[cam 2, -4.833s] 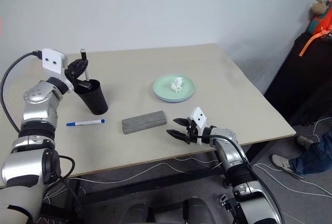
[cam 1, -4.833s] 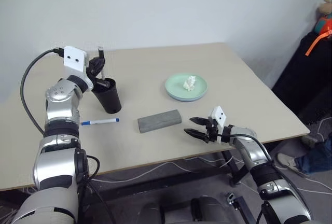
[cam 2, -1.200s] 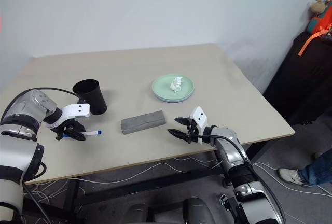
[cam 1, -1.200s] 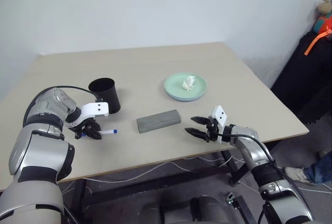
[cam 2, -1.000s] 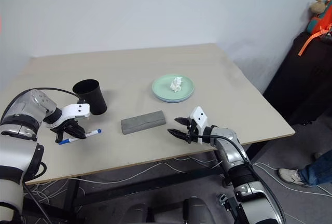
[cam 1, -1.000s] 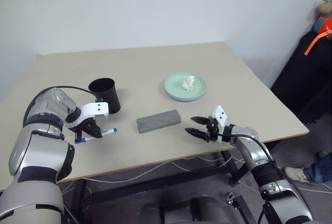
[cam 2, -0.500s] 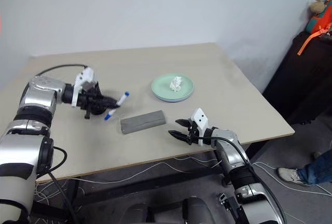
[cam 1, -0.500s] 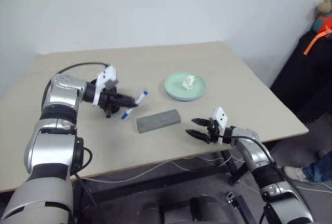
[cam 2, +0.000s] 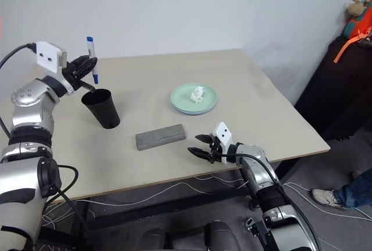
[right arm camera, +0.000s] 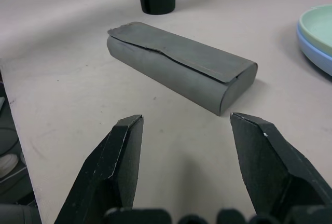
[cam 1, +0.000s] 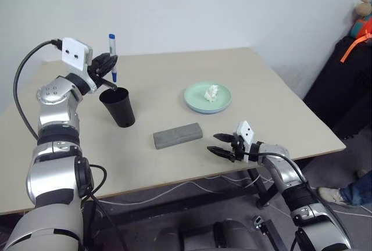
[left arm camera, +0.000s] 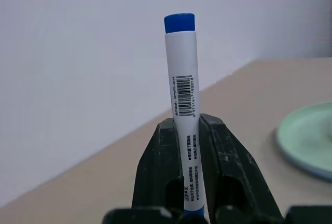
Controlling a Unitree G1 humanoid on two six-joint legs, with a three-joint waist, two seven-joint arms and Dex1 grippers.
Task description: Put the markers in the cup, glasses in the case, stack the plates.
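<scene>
Marker [cam 1: 111, 57] upright above cup [cam 1: 118, 107]

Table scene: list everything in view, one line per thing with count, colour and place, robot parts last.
table: one, beige, under everything, against a white wall.
marker: one, white barrel with blue cap, held upright above the cup.
cup: one, black, standing on the table's left part.
case: one, grey, lid down, lying near the table's middle.
plates: two, mint green stacked on light blue, right of the cup, farther back than the case.
paper wad: one, white, on the green plate.
left gripper: one, black, shut on the marker over the cup.
right gripper: one, black, open, near the front edge, pointing at the case.
</scene>
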